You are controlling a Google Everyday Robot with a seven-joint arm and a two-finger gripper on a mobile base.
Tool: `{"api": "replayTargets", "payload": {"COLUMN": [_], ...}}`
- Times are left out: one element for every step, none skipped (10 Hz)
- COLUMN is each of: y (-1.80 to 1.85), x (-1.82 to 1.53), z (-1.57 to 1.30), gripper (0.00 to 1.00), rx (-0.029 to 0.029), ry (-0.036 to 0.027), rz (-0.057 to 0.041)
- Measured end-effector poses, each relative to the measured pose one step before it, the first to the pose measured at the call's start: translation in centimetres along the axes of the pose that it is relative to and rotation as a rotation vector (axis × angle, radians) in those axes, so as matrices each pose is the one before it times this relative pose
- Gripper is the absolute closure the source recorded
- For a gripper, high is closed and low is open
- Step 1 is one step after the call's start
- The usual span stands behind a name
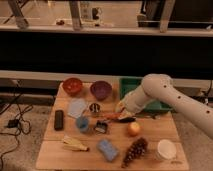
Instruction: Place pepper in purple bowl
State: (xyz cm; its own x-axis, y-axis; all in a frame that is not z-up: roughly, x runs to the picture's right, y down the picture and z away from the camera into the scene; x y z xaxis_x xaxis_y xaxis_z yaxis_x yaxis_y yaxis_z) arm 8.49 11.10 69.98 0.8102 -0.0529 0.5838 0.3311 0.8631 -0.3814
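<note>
The pepper [111, 116] is a slim red-orange piece held in my gripper above the wooden table [155, 131] near its middle. The purple bowl [101, 90] stands at the back of the table, next to the red bowl [72, 86], up and to the left of the pepper. My gripper [121, 114] reaches in from the right on the white arm [160, 92] and holds the pepper's right end. It partly hides that end. The purple bowl looks empty.
A green tray [129, 85] stands behind the arm. Around the pepper are a round orange fruit [133, 129], grapes [134, 149], a white cup [166, 149], a blue sponge [107, 149], a banana [75, 145], a blue cup [82, 123], a pale blue plate [77, 107], a small can [94, 107] and a black bar [59, 120].
</note>
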Motion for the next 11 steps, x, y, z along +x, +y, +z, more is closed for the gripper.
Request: {"api": "replayTargets", "payload": {"y": [0.532, -0.036, -0.069, 0.110, -0.015, -0.103, 0.045, 0.050, -0.279, -0.503, -1.432], "x": [0.503, -0.131, -0.112, 0.166, -0.014, -0.161, 0.071, 0.107, -0.008, -0.026, -0.145], "z": [-0.861, 0.117, 0.056, -0.119, 0.015, 0.105, -0.043, -0.008, 0.337, 0.754, 1.599], "gripper": [0.93, 0.93, 0.93, 0.93, 0.93, 0.93, 0.93, 0.93, 0.93, 0.93, 0.93], "rx": [0.00490, -0.00211, -0.00057, 0.00160, -0.00018, -0.00157, 0.00068, 0.00060, -0.00356, -0.00679, -0.00994], "ry": [0.01084, -0.00165, -0.00124, 0.00145, -0.00008, -0.00125, 0.00052, 0.00002, -0.00662, -0.00865, -0.01295], "rz": [0.01087, -0.00390, -0.00290, 0.00370, -0.00041, -0.00360, 0.00154, 0.00233, -0.00572, -0.00762, -0.01394]}}
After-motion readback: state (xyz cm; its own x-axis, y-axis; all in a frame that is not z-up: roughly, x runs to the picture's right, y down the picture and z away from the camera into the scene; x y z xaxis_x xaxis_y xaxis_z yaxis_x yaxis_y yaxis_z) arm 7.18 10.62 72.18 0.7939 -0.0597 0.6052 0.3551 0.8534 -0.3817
